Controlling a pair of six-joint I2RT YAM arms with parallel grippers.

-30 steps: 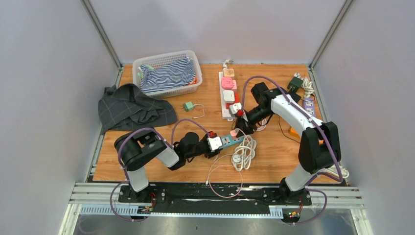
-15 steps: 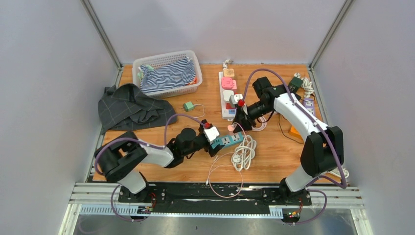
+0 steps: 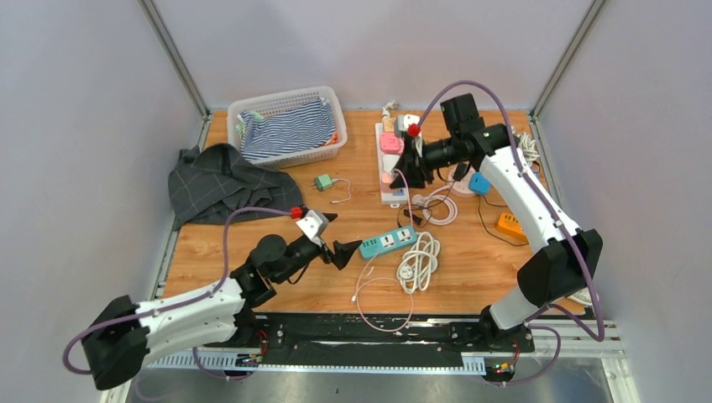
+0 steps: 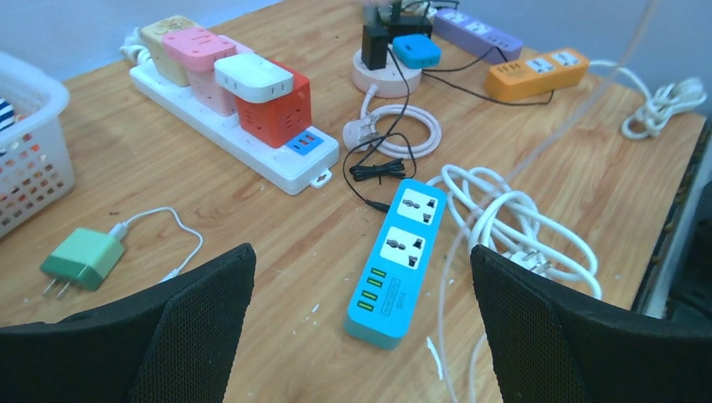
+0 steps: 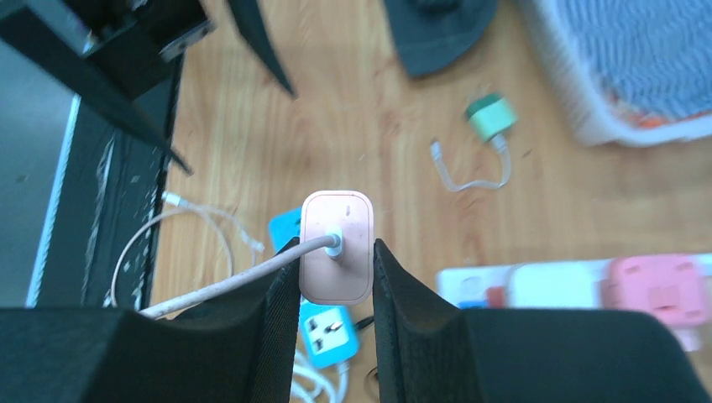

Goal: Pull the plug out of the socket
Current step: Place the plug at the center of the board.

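Low in the top view, your left gripper (image 3: 334,236) hangs well above the bench (image 3: 479,269) with its jaws spread wide and nothing between them. Just to its right the blue power strip (image 3: 388,242) lies flat on the wood. In the left wrist view it sits centre frame between the two fingers, its two sockets facing up. A coiled white cable (image 3: 418,262) lies against the strip's right end.

Further up, at centre frame, the pink plug (image 5: 337,217) is off the blue strip and well apart from it, lifted above the bench. Your right gripper (image 5: 336,245) is closed on it, one finger pressed to each side. The plug's white lead (image 5: 243,277) trails down toward the lower left of the right wrist view.

Under the plug runs the long white power strip (image 4: 270,161), loaded with adapters. Left of it you see a small green charger (image 3: 323,181), a grey garment (image 3: 222,185), and at the far upper left a white basket (image 3: 277,96) of striped cloth.
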